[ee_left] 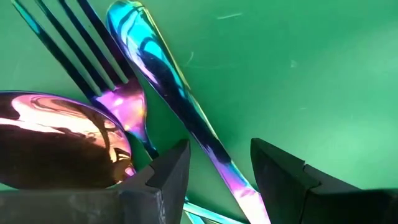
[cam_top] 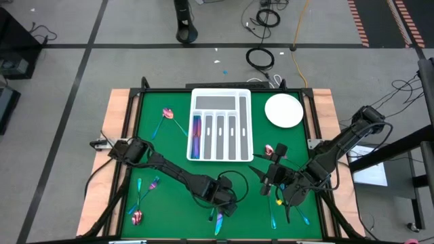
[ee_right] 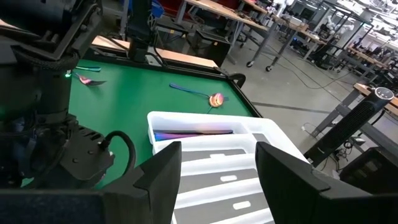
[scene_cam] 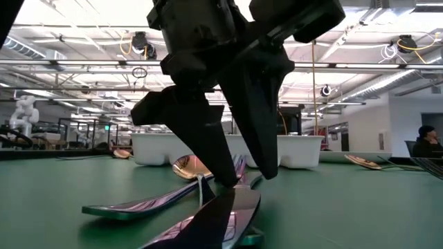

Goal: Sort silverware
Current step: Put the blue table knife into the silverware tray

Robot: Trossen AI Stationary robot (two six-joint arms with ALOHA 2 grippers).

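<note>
Two end effectors are over the near half of the green bench [cam_top: 146, 146]. The left end effector [ee_left: 217, 180] is down at the near edge, its fingers [ee_left: 165, 174] apart and straddling the slim handle of a knife [ee_left: 186, 118] that lies flat on the mat; the fingers stand just beside the handle on either side and do not clamp it. In the low view the same end effector [scene_cam: 235, 176] reaches down to the bench with its tips at the silverware lying there. Touching the knife lies a fork [ee_left: 93, 68], its tines pointing away, and a spoon [ee_left: 59, 140] with a pink-gold bowl sits just beside the fork.

The right end effector [cam_top: 271, 177] hovers above the bench on the right side, near the tray's near right corner, fingers [ee_right: 286, 180] apart and holding nothing.

More silverware is scattered outward: a pink-bowled spoon [cam_top: 167, 114] left of the tray, several pieces [cam_top: 144, 196] near the left front corner, another spoon [cam_top: 269, 149] just right of the tray, and some teal pieces [cam_top: 274, 217] beneath the right arm. The white compartmented tray [cam_top: 220, 99] stands at the far middle of the bench, with sorted silverware [cam_top: 196, 135] lying in its leftmost long slot. A round white plate [cam_top: 283, 110] sits just to the right of the tray.
</note>
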